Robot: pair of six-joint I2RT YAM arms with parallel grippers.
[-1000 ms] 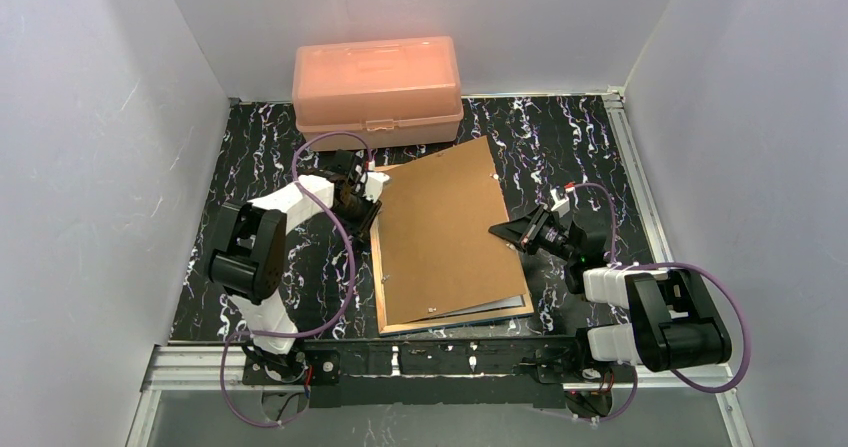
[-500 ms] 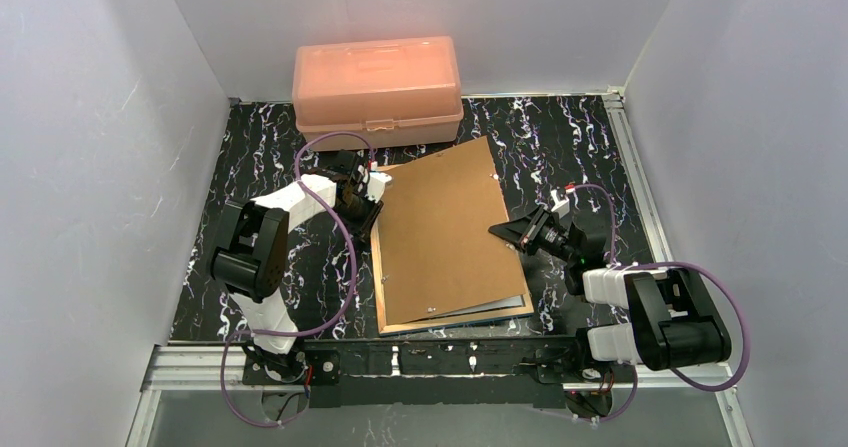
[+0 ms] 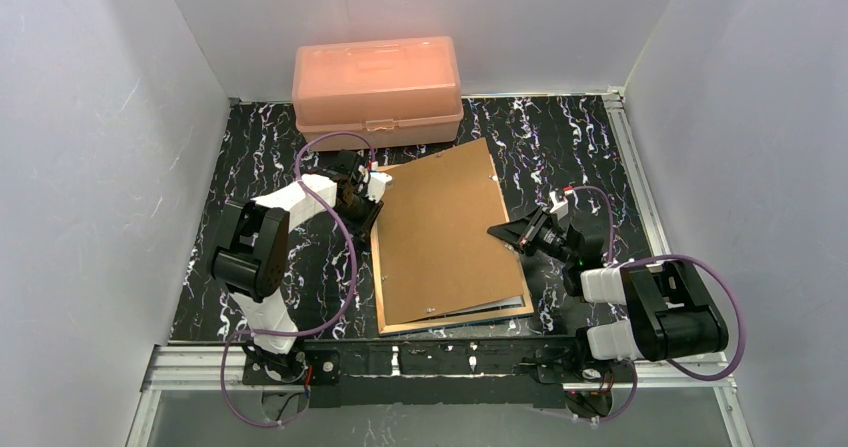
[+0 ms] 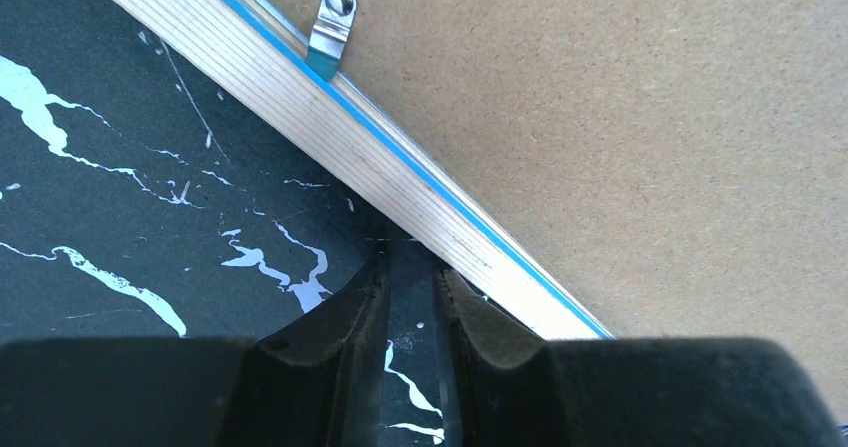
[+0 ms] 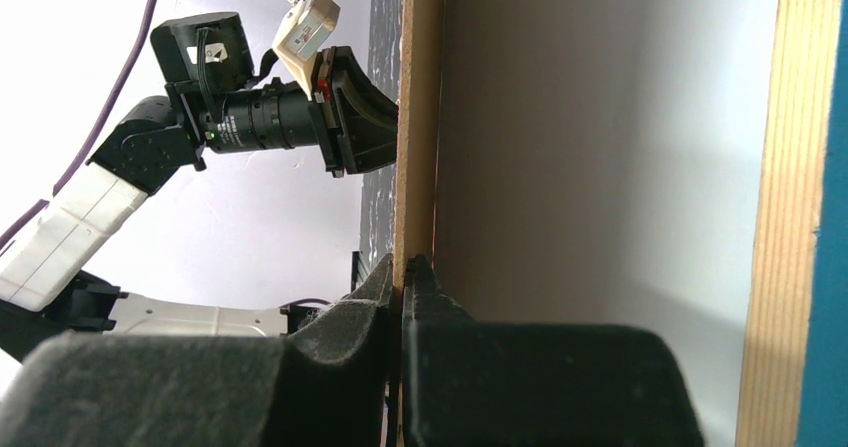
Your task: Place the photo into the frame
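Right gripper [image 3: 497,230], top view: clamped on the raised edge of the brown backing board [image 3: 440,232]; frame [image 3: 440,321] lies back-up just nearside of the peach box [image 3: 377,77], long axis running away from it. Left wrist view: left gripper [image 4: 410,277], jaws a slit apart, empty, beside the frame's left long side; frame judged rigid, glass-fragile, best held by its wood rim. Right wrist view: white sheet beneath the board, probably the photo [image 5: 600,167], face-down.

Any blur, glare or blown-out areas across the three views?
Top view: even light, sharp, no glare on the board. Left wrist: frame edge crisp, left gripper dark and soft. Right wrist: wall blown out white, right gripper near-black and blurred.
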